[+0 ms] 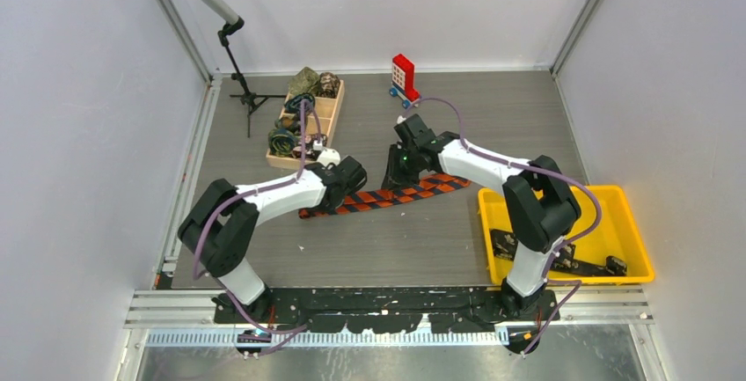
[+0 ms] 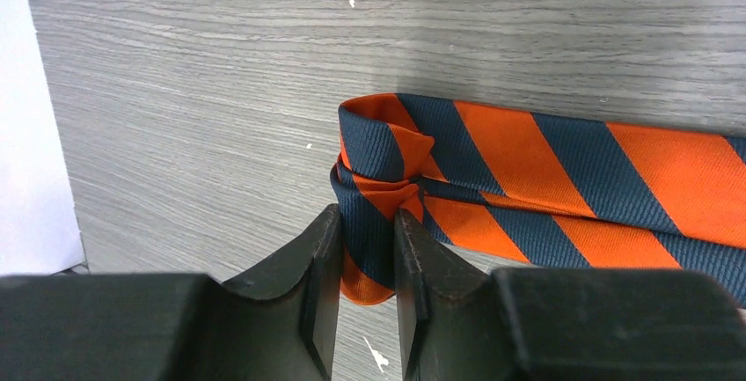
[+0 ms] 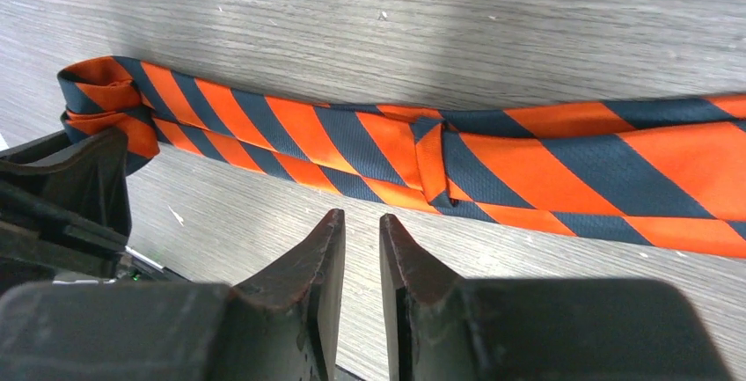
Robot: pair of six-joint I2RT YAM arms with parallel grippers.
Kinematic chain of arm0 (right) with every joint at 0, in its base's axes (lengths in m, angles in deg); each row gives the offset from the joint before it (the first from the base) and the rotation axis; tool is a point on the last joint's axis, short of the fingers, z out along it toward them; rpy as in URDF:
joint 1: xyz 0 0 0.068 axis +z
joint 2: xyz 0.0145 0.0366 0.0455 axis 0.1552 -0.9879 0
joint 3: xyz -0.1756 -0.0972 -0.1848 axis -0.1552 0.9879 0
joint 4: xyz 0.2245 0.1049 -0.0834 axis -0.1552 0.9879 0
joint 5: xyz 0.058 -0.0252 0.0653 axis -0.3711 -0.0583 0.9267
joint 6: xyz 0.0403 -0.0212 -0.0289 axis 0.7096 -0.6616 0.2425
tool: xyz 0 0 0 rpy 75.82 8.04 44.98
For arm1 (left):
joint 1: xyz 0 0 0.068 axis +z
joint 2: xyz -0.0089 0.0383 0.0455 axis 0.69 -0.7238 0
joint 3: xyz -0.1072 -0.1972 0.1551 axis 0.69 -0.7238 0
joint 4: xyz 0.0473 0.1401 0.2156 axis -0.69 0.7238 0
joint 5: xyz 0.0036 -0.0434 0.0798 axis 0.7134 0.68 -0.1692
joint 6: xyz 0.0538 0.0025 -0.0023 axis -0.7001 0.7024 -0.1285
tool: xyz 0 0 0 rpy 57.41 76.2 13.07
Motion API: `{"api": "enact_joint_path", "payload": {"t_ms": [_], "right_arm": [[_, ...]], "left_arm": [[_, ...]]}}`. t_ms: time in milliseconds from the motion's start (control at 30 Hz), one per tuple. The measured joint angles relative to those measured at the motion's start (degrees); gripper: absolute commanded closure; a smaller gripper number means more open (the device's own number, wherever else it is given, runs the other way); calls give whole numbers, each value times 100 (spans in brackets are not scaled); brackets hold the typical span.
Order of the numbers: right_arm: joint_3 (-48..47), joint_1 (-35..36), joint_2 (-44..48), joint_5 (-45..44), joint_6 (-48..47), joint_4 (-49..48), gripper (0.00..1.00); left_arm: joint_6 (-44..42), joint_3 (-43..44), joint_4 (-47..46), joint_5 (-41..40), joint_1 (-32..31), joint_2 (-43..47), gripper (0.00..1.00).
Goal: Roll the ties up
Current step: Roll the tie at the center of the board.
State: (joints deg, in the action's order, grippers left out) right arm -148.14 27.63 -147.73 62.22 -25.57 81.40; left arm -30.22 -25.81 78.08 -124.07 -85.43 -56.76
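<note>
Left gripper (image 2: 368,253): drawn narrow and pinching the folded end of the orange-and-navy striped tie (image 2: 563,170), with fabric bunched between my fingertips.

Right gripper (image 3: 361,240): nearly closed and holding nothing. My tips stop just short of the tie's near edge, about mid-length.

The tie lies flat on the grey table (image 1: 396,249), stretched between my two arms.

Far left, the wooden tray (image 1: 339,108) holds rolled ties (image 1: 283,141).

The markings on the red-and-white block (image 1: 403,73) are too small to read.
</note>
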Motion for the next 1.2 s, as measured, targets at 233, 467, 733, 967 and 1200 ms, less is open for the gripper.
{"api": "enact_joint_path", "payload": {"t_ms": [233,467,733,967,1200], "right_arm": [[140,-142,275,-15,-9,2,70],[205,-192,382,-15,-9,0,69],[249,-229,487,-15,-11,7,70],[280,-256,544,-15,-11,17,69],[286,-256,544,-15,-11,24,69]], "left_arm": [[149,177,199,-321,-199,-337,74],[210,310,297,-452,-310,-575,74],[225,514,334,-463,-448,-931,75],[221,656,332,-448,-551,-1207,70],[201,682,282,-304,-551,-1237,64]]}}
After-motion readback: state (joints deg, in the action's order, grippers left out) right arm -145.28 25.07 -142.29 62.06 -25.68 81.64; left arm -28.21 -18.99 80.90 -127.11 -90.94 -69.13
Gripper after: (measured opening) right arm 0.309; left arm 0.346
